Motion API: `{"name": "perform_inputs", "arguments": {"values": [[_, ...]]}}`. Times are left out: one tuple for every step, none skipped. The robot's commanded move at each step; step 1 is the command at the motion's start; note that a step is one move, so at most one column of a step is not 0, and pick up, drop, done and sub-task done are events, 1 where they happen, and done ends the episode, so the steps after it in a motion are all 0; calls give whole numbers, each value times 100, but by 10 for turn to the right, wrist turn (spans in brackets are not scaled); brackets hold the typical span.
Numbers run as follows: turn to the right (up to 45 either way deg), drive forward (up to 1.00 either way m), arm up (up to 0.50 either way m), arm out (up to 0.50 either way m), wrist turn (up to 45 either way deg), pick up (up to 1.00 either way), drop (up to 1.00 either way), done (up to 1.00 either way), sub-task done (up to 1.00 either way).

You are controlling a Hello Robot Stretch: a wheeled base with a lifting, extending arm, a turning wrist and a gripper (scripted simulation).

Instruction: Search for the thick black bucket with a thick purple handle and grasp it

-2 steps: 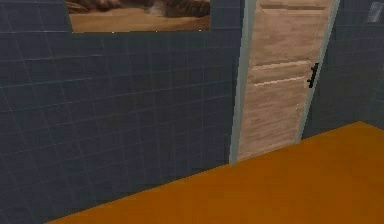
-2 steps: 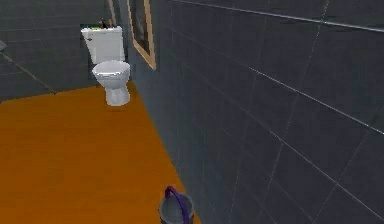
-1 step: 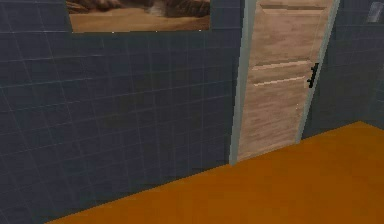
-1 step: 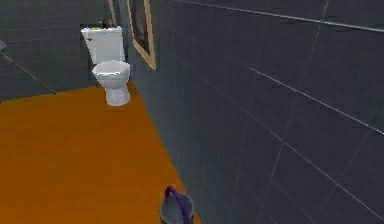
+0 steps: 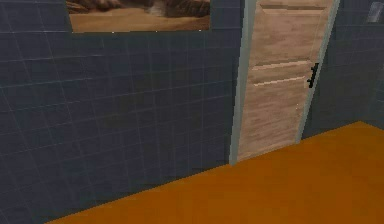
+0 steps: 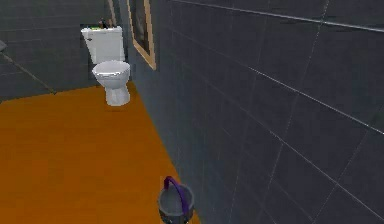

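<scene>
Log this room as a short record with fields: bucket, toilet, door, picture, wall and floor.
bucket: dark, purple handle, on the floor beside the wall, arm side view's bottom
toilet: white, farther out, near the same wall
door: pale wood, black handle, forward view's right
picture: unframed, forward view's top
wall: dark tiles
floor: orange

Base sits on the orange floor point(image 5: 300, 180), front end pointed at the blue tiled wall point(image 5: 120, 110), near it and at a slant, not square on. Forward camera pitched somewhat down, taking in wall and floor together. Reach side faces out over the same floor, with a grey tiled wall point(image 6: 280, 100) running along the arm side view's right. Arm lift, extension, wrist turn, gripper pose: can't tell from here
</scene>
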Motion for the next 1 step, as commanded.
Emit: {"name": "perform_inputs", "arguments": {"values": [[0, 0, 0, 0, 0, 0, 0, 100, 0]]}}
